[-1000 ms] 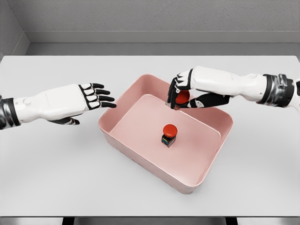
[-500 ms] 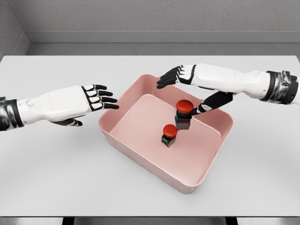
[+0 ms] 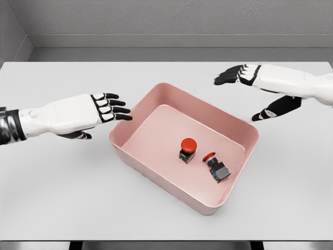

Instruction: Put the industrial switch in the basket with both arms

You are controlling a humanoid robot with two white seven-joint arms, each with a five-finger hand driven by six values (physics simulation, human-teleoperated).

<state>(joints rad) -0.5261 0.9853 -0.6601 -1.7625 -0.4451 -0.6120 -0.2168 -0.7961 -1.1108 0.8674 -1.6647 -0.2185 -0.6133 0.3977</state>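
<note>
A pink basket point(image 3: 156, 107) sits slantwise in the middle of the grey worktop point(image 3: 62, 192). Two switches lie inside it. One switch point(image 3: 188, 149) stands upright near the centre of the basket floor, its red button on top. The second switch point(image 3: 216, 166) lies tipped on its side just to the right of the first, close to the basket's right wall, its red button pointing up-left and its dark body down-right; the two are near each other but apart.

The left robot hand point(image 3: 106, 109) hangs above the worktop just left of the basket, palm down, fingers stretched out flat toward the rim and holding nothing; its fingertips point(image 3: 125, 116) are close to the basket's left edge, and whether they touch it cannot be told. The right robot hand point(image 3: 250, 91) is above the worktop beyond the basket's far right corner, clear of it, with the fingers spread wide, the thumb point(image 3: 273, 109) hanging below, and nothing in its grasp
</note>
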